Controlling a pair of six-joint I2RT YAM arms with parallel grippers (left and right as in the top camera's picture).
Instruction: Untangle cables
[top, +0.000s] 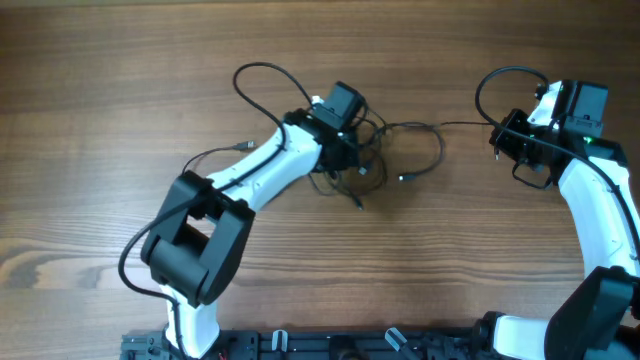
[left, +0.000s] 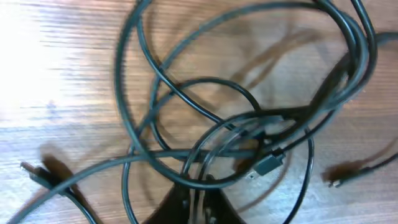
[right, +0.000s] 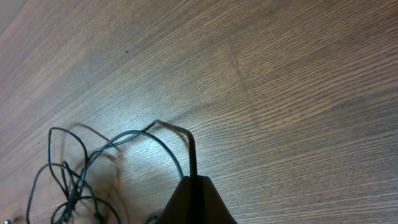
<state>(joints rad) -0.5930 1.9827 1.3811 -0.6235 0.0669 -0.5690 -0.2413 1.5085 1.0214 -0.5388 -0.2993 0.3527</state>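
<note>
The untangling looked to be at its opening pull: both arms had a grip, and the knot was not yet loosened. The cables (top: 400, 140) lay in a loose snarl in the middle of the table (top: 120, 80), with one strand running fairly straight off to the right.

The left gripper (left: 196, 190) sat low over the snarl, its jaws drawn nearly together and pinching a loop or two. A small plug (left: 268, 165) lay just beside it. The right gripper (right: 193, 182), well apart on the right, was clamped tight on a single strand that curved back to the bundle.

The left arm stretched forward and across with its wrist bent down, while the right arm was folded back near its own side. To my eye, the next move called for drawing the two grips apart slowly — watching that the loops slid free rather than cinched.
</note>
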